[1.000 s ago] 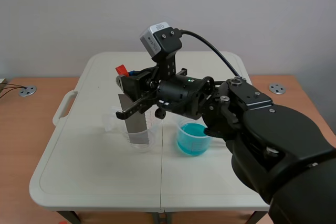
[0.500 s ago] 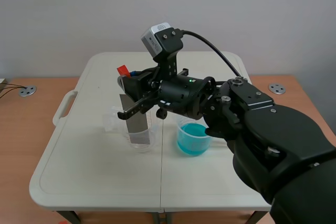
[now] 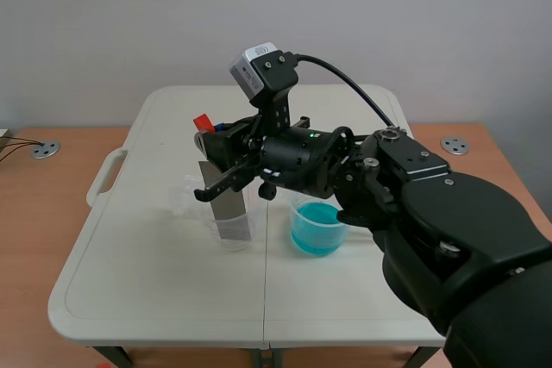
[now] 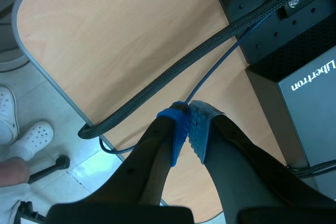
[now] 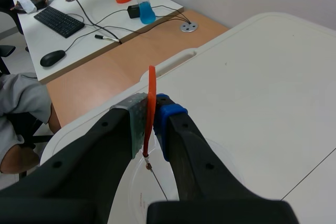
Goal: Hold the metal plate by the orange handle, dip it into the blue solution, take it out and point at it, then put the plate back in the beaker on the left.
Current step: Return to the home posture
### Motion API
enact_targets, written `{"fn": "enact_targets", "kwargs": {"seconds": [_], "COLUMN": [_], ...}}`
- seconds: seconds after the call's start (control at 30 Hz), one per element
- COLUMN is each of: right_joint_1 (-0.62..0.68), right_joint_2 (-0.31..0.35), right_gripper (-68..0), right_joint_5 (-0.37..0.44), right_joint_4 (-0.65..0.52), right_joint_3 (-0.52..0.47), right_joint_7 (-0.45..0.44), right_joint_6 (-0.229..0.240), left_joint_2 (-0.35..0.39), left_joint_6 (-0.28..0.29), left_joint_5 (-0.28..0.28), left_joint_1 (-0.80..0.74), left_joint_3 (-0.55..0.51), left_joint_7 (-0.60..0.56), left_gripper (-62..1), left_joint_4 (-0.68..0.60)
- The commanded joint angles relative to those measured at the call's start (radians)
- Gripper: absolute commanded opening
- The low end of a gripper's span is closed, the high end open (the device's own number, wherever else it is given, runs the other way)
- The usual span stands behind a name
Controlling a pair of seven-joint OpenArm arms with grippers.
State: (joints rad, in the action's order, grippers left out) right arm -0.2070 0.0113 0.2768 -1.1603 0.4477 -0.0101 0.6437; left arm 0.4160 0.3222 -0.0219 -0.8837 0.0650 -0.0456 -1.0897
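Scene view: the right gripper (image 3: 214, 137) pinches the orange handle (image 3: 203, 119). The metal plate (image 3: 231, 213) hangs lower than a second ago, deeper inside the clear beaker (image 3: 216, 232) left of the blue solution (image 3: 314, 230). The left gripper (image 4: 188, 124) is pressed together on nothing.

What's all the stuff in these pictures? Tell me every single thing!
white plastic folding table: one, white, in the middle
clear beaker: one, see-through, left side of the table
flat metal plate: one, grey, lower end standing in the clear beaker
orange handle: one, orange, on top of the plate
beaker of blue solution: one, blue, right of the clear beaker
black keyboard: one, black, on the far desk
black mouse: one, black, near the keyboard
braided cable: one, black, across a wooden desk
right arm: one, black, jaws shut on the orange handle
left arm: one, black, jaws shut, empty
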Motion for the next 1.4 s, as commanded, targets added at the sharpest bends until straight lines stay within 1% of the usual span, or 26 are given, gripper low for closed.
{"fn": "enact_targets", "kwargs": {"seconds": [0.0,0.23,0.33,0.43,0.57,0.63,0.8,0.83,0.87,0.9,0.93,0.97,1.0,1.1,1.13,1.2,1.23,1.33,1.37], "right_joint_1": [-0.026,-0.026,-0.026,-0.026,-0.026,-0.029,-0.029,-0.029,-0.029,-0.029,-0.029,-0.029,-0.029,-0.029,-0.029,-0.029,-0.029,-0.028,-0.028], "right_joint_2": [0.000,0.003,0.003,0.006,0.019,0.025,0.042,0.047,0.050,0.052,0.054,0.056,0.058,0.067,0.069,0.077,0.083,0.095,0.101], "right_gripper": [-66.2,-65.7,-60.4,-56.7,-53.1,-53.1,-53.1,-53.1,-53.1,-53.1,-53.1,-53.1,-53.1,-53.1,-53.1,-51.8,-48.2,-32.6,-29.0], "right_joint_5": [0.014,0.014,0.014,0.014,0.014,0.014,0.015,0.015,0.015,0.014,0.014,0.014,0.014,0.014,0.014,0.014,0.014,0.015,0.015], "right_joint_4": [0.002,0.008,0.008,0.008,0.008,0.008,0.007,0.007,0.007,0.007,0.007,0.007,0.007,0.007,0.007,0.005,0.000,-0.013,-0.018], "right_joint_3": [0.003,0.003,0.003,0.003,0.002,-0.007,-0.035,-0.039,-0.043,-0.048,-0.054,-0.059,-0.063,-0.069,-0.070,-0.070,-0.070,-0.070,-0.070], "right_joint_7": [-0.015,-0.016,-0.019,-0.038,-0.078,-0.089,-0.133,-0.140,-0.145,-0.147,-0.147,-0.147,-0.147,-0.147,-0.147,-0.147,-0.148,-0.154,-0.165], "right_joint_6": [0.002,0.003,0.003,0.002,-0.001,-0.001,-0.001,-0.001,-0.001,-0.001,-0.001,-0.001,-0.001,0.000,0.000,0.000,0.000,0.000,0.000], "left_joint_2": [0.000,0.000,0.000,0.000,0.000,0.000,0.000,0.000,0.000,0.000,0.000,0.000,0.000,0.000,0.000,0.000,0.000,0.000,0.000], "left_joint_6": [0.005,0.005,0.005,0.005,0.005,0.005,0.004,0.004,0.004,0.004,0.004,0.004,0.004,0.001,0.001,0.001,0.002,0.002,0.002], "left_joint_5": [0.002,0.002,0.002,0.002,0.002,-0.001,-0.063,-0.071,-0.076,-0.077,-0.077,-0.082,-0.095,-0.129,-0.129,-0.129,-0.129,-0.129,-0.129], "left_joint_1": [-0.011,-0.011,-0.011,-0.011,-0.010,-0.007,0.009,0.012,0.017,0.019,0.021,0.022,0.022,0.022,0.022,0.022,0.022,0.022,0.022], "left_joint_3": [0.003,0.003,0.003,0.003,0.003,0.003,0.003,0.003,0.003,0.003,0.003,0.003,0.003,0.003,0.003,0.003,0.003,0.003,0.003], "left_joint_7": [-0.006,-0.006,-0.006,-0.006,-0.007,-0.010,-0.007,-0.007,-0.006,-0.007,-0.008,-0.008,-0.008,-0.007,-0.008,-0.010,-0.010,-0.010,-0.010], "left_gripper": [-59.8,-59.8,-59.8,-59.8,-59.8,-59.3,-59.1,-57.7,-54.8,-50.6,-45.1,-38.0,-29.6,-0.7,1.4,1.4,1.4,1.4,1.4], "left_joint_4": [-0.003,-0.003,-0.003,-0.003,-0.003,-0.003,0.000,0.004,0.009,0.014,0.018,0.018,0.018,0.018,0.018,0.018,0.018,0.017,0.017]}}
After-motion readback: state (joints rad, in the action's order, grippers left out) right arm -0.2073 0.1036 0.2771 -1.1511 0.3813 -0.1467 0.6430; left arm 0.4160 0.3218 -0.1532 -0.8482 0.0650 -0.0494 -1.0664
